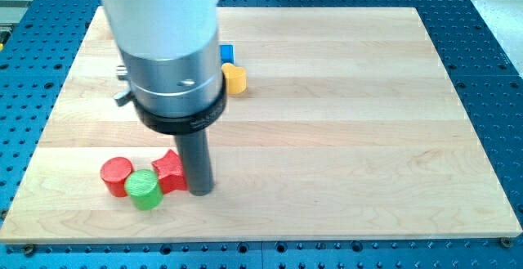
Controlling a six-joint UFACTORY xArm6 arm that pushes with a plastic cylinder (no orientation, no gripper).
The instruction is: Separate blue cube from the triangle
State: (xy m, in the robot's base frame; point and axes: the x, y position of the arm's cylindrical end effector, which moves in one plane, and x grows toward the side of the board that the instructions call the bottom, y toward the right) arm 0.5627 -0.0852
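The blue cube (227,53) is seen near the board's top, partly hidden by the arm — touching a yellow block (235,78) just below it. No triangle can be made out.

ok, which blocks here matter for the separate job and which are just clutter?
In the job:
- blue cube, partly hidden behind the arm
- my tip
- triangle: none visible

Lying about:
- yellow block, touching the blue cube
- red star-like block, just left of my tip
- red cylinder
- green cylinder
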